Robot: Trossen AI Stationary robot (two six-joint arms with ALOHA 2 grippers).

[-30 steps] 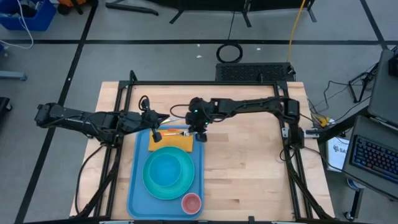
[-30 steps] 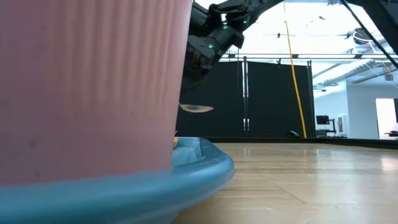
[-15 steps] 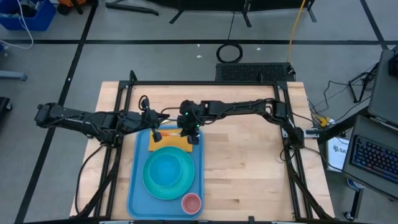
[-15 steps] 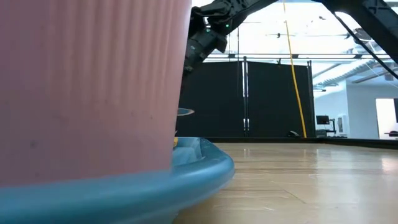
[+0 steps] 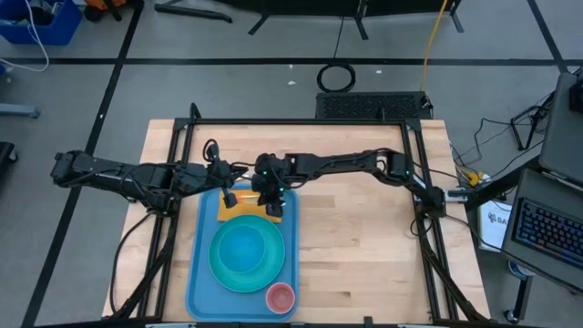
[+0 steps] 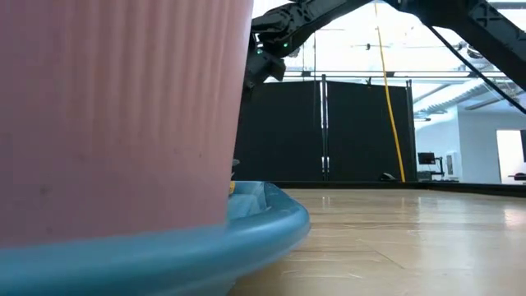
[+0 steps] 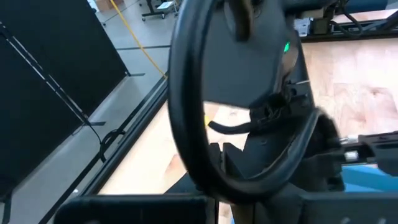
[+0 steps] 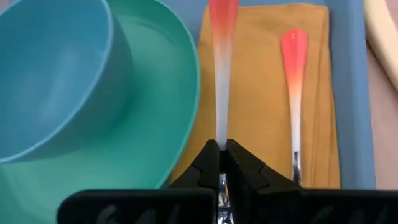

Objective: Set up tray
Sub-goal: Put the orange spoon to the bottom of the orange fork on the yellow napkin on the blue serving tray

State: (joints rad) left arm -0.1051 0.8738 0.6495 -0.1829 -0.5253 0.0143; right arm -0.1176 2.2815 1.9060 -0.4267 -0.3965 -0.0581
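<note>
Tray [image 5: 196, 282] lies on the wooden counter [image 5: 364, 246], toward its left-front part, long side running front to back. On it: yellow napkin [image 5: 239, 210] at far end, turquoise plate [image 5: 223, 269] w/ blue bowl [image 5: 244, 248] in the middle, pink cup [image 5: 280, 297] at near right corner.

Right tool [image 5: 271, 206] reaches across from the right side & sits over the tray's far end, above the napkin, just beyond the plate rim. Right wrist view: the tool's own fingers [image 8: 205, 165] clenched tight on a utensil handle [image 8: 222, 56], white fading to red-orange, which runs over the napkin [image 8: 261, 93] edge next to the plate [image 8: 155, 124]. A 2nd utensil [image 8: 294, 81] w/ same colouring lies flat on the napkin, beside the held one, not touching it.

Left tool [image 5: 228, 192] is at the tray's far-left corner, close beside the right tool, above the napkin's left end. It's clenched; can't tell from any view if it's got anything.

Low view: cup [image 6: 115, 115] fills the left side, tray rim [image 6: 271, 226] under it; right arm comes in from above.
</note>
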